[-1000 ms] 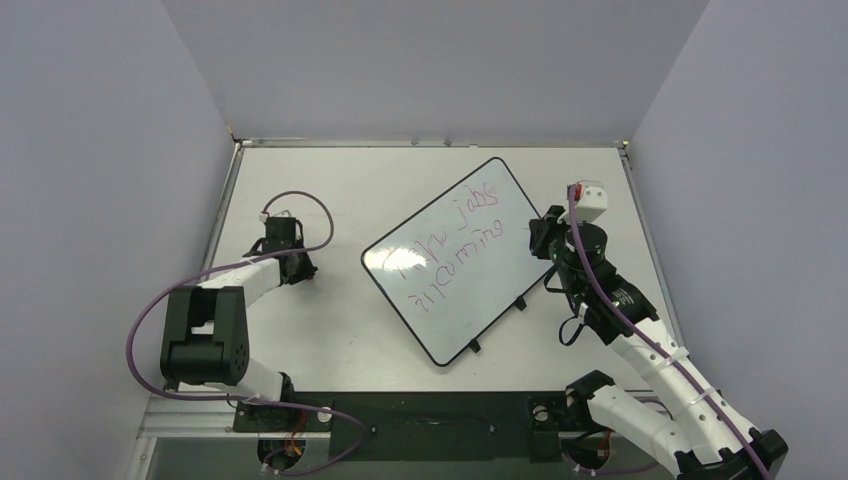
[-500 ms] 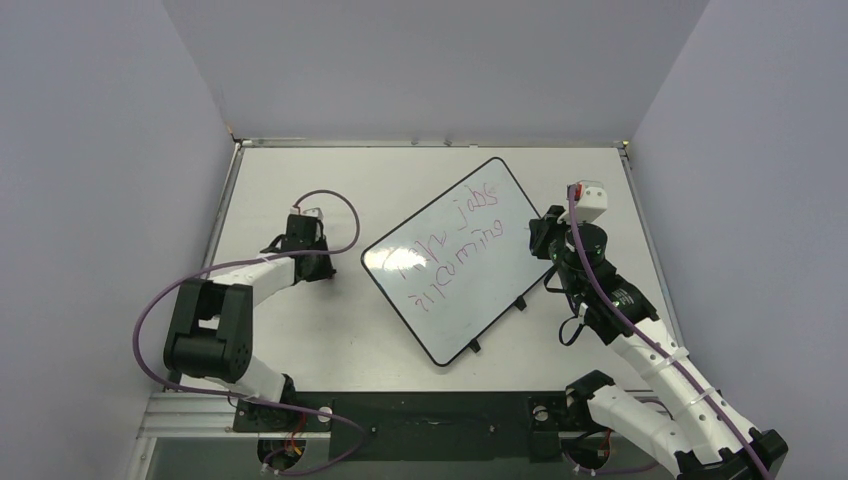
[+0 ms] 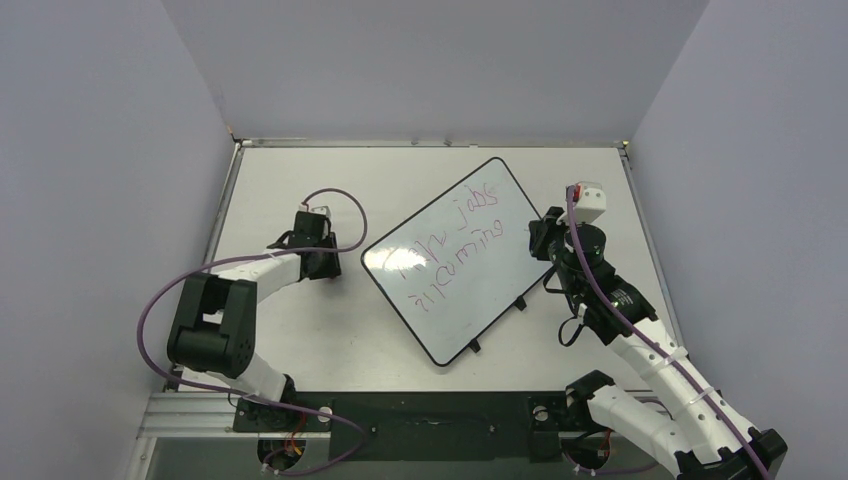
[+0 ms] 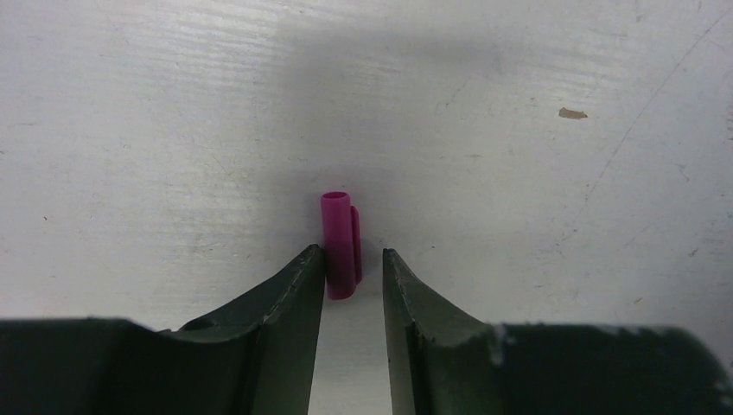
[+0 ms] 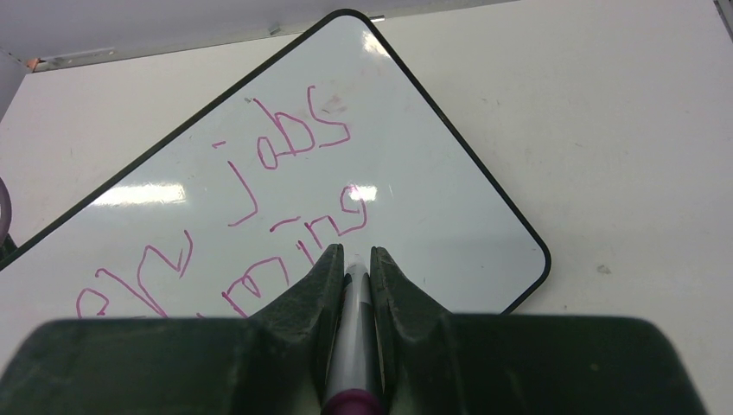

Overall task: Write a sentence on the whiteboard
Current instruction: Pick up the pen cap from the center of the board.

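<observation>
Left gripper (image 4: 354, 252): jaws parted, straddling a small magenta plastic pen cap (image 4: 340, 233) that lies flat on the scuffed white table (image 4: 173, 130). The cap rests against one finger, with a clear gap to the other, so nothing is clamped. Judgement: the cap is parked here, off to the side, so it stays out of the writing area and within this arm's reach for recapping.

Right gripper (image 5: 357, 252): closed on a slim white-barrelled marker pen (image 5: 356, 328) with a magenta end. The barrel runs along the slot between the fingers and points forward and down. The tip is hidden by the fingertips, but it is held clear of the board.

The large glossy white whiteboard with thin black frame (image 5: 449, 216) lies flat directly ahead of and beneath the right fingers, skewed on the table. That angle probably lets the lines run across this arm's sweep.

The pink handwritten sentence (image 5: 285, 147) sits ahead of the right fingertips in two lines. "jobs" reads clearly on the far line; the near line ends in "ming". Words to the side are cut off. No brand or label visible.
</observation>
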Controlling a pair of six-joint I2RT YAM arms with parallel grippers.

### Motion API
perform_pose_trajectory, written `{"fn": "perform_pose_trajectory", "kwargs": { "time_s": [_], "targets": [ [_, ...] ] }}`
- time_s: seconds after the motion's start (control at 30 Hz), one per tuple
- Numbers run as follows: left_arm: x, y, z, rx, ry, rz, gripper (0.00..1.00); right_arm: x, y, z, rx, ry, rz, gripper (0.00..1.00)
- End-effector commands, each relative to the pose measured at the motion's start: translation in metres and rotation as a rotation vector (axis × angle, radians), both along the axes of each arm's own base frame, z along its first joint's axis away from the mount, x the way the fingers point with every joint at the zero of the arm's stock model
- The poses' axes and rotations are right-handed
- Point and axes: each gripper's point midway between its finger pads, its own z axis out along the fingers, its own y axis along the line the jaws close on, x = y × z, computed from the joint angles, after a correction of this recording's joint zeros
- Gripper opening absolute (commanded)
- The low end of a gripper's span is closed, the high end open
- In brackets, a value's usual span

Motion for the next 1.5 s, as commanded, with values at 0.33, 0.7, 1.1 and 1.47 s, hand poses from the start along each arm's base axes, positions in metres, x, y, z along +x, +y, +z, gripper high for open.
{"fn": "perform_pose_trajectory", "kwargs": {
  "time_s": [0.33,0.7,1.1,1.47],
  "targets": [
    [0.009,0.001,-0.004,0.083,0.046,-0.004,0.02,0.004,-0.003,0.011,0.013,-0.047,-0.017,0.00],
    [0.009,0.008,0.029,0.092,-0.071,0.028,0.00,0.004,0.003,0.013,0.028,-0.045,0.012,0.00],
    [-0.004,0.013,0.143,0.020,-0.390,0.073,0.00,0.001,0.021,0.026,0.090,-0.059,0.095,0.00],
    [-0.038,-0.051,0.240,-0.184,-0.674,-0.235,0.00,-0.007,0.075,0.069,0.249,-0.119,0.365,0.00]
  ]
}}
